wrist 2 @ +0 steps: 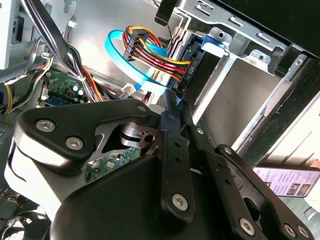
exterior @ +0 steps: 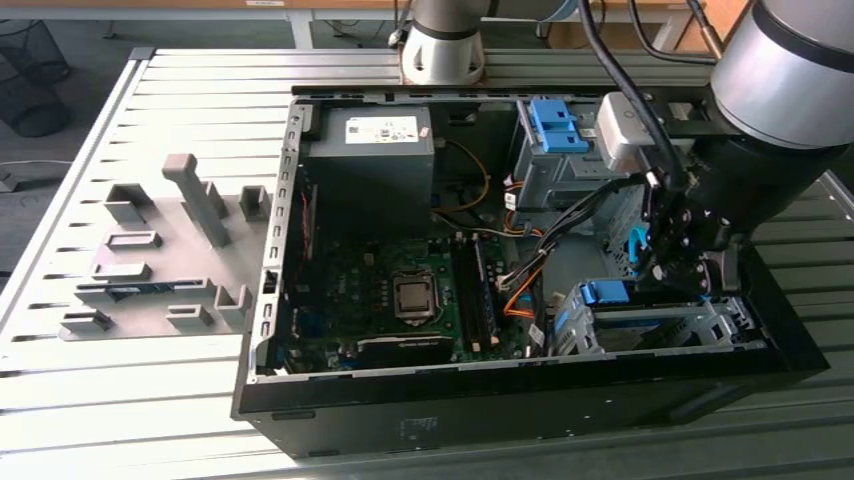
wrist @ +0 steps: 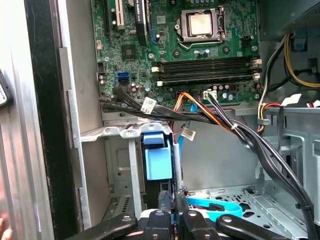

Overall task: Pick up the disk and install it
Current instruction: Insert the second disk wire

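Open computer case (exterior: 267,300) on the slatted tabletop (exterior: 134,400), with the arm reaching into the drive cage (exterior: 667,325) at the exterior view's right. The disk (exterior: 654,318) — seen by its blue carrier frame (wrist: 157,160) — sits in the cage bay, apparently seated or nearly so. The tool (wrist: 172,212) hangs just beside the frame's edge; in the first wrist view its fingers appear drawn together, though whether they pinch the frame cannot be told. Pick-up looks complete; insertion looks far along.
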Action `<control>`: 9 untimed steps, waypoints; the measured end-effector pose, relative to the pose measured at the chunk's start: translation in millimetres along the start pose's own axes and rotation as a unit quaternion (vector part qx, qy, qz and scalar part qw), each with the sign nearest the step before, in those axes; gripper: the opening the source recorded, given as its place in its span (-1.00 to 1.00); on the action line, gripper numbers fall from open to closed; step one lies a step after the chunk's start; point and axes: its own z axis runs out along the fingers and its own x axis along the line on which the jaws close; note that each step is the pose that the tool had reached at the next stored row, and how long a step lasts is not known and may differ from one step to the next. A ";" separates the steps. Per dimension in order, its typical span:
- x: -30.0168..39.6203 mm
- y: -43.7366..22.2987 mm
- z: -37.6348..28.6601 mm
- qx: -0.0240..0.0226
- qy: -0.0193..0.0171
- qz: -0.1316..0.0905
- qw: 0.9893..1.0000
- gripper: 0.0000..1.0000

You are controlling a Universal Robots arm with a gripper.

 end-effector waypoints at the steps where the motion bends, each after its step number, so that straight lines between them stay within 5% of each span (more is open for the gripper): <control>1: 0.0 0.0 0.3 0.000 0.000 0.000 1.000 -0.68; 9: 0.5 -0.2 2.2 0.000 -0.001 0.000 1.000 -0.68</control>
